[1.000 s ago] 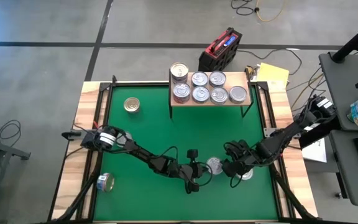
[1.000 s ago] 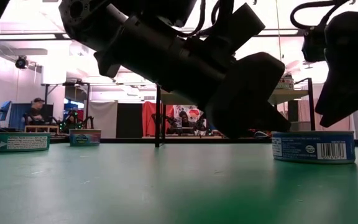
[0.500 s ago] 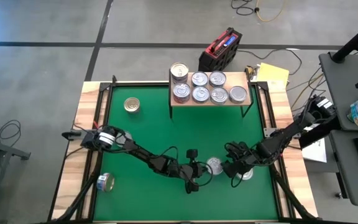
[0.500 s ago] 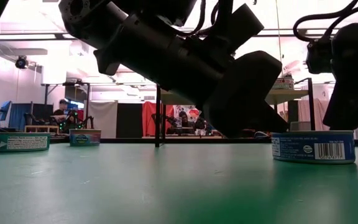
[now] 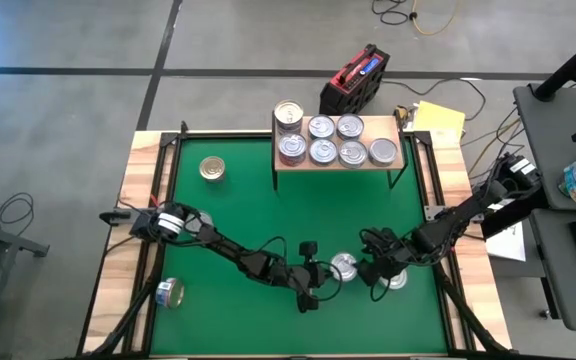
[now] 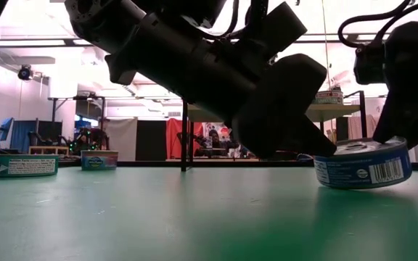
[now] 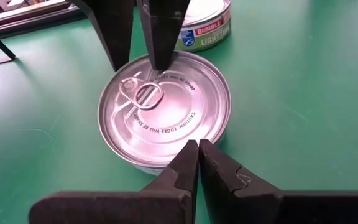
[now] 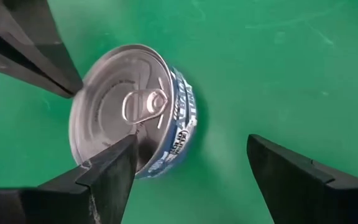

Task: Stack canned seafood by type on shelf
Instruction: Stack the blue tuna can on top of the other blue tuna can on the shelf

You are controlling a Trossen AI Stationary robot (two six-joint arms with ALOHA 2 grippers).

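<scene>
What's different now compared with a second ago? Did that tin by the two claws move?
Yes. The blue-labelled tin lay flat on the green mat; now it is tipped, one edge lifted. The right gripper opened its fingers wider beside it. The left gripper stayed shut at the tin's rim. The shelf and its tins did not change.

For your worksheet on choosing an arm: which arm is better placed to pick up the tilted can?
Right. Its open fingers flank the tilted can, one touching its lid; the left gripper is shut, pressing the can's rim.
</scene>
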